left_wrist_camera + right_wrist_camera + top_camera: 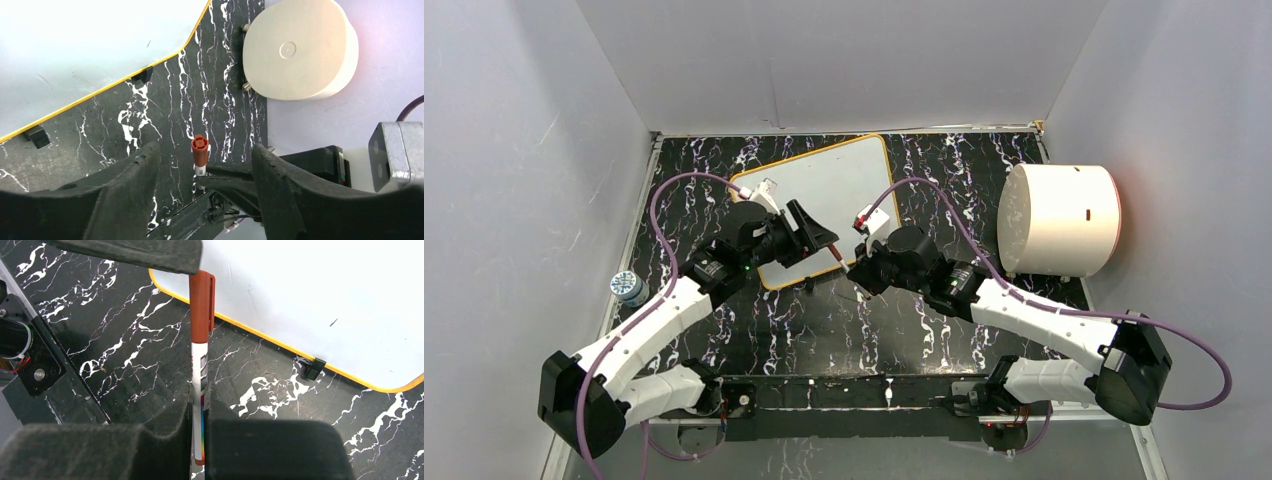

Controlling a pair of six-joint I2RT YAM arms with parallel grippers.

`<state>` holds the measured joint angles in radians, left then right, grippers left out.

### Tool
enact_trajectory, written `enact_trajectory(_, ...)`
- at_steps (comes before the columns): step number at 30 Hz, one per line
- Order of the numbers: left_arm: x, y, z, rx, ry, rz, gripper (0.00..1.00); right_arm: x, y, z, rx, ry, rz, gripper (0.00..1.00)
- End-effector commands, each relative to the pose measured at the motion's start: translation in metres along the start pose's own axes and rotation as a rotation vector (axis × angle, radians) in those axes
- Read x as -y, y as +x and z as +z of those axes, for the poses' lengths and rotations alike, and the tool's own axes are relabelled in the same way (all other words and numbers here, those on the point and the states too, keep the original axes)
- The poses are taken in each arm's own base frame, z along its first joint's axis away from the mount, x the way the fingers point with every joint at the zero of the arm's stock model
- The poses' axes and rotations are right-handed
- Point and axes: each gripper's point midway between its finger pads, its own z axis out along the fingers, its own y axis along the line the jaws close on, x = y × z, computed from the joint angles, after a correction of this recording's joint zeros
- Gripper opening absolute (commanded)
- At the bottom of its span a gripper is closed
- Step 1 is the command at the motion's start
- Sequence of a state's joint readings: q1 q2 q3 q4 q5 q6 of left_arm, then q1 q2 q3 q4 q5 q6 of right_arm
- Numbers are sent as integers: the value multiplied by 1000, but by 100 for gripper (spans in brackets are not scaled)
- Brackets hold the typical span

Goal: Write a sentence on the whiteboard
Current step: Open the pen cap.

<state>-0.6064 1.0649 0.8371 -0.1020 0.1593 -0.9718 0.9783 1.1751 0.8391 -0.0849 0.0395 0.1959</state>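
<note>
Right wrist cam: right pincer (200, 432) clamped on marker (201, 315), red cap end sticking out. Left pincer (205, 152) spread wide, cap sits btwn its fingers. Whiteboard (829, 190) lies flat on black marbled surface (824, 330), just beyond both, far-centre.

A big white cylinder (1059, 220) lies on its side on the black, white-veined table (874, 330), its flat round face (292, 50) bearing a small central disc and short metal studs at the rim. Far left of the cylinder, across the table, a small blue-patterned round container (629, 288) stands by the pale wall (514, 180).
</note>
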Motion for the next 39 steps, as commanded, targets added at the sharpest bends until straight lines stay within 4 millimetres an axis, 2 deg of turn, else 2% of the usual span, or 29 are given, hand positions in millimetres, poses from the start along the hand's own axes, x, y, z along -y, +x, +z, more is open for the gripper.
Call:
enact_trajectory(1, 4, 0, 9, 11, 20, -16, 59, -12, -28, -2, 128, -51, -14, 0)
enact_trajectory(7, -3, 7, 16, -18, 5, -12, 50, -11, -27, 1, 143, -43, -2, 0)
enact_trajectory(13, -9, 13, 21, -36, 3, -24, 35, -13, -32, 1, 164, -53, 8, 0)
enact_trajectory(21, -1, 17, 20, -48, 47, -47, 19, -13, -35, 4, 192, -50, 34, 0)
enact_trajectory(24, -1, 20, 20, -54, 56, -62, 10, -13, -38, 4, 214, -46, 48, 0)
enact_trajectory(26, -1, 22, 20, -57, 63, -74, 1, -13, -40, 4, 228, -47, 56, 0)
enact_trajectory(29, -2, 20, 19, -43, 62, -90, 0, -12, -43, 1, 260, -42, 81, 0)
enact_trajectory(33, -7, 14, 14, 25, 64, -156, 0, -13, -43, -8, 332, -65, 136, 23)
enact_trajectory(36, -8, 7, 9, 79, 66, -216, 0, -14, -50, -23, 422, -85, 183, 45)
enact_trajectory(39, -6, 0, 4, 119, 78, -260, 0, -15, -54, -35, 502, -111, 217, 61)
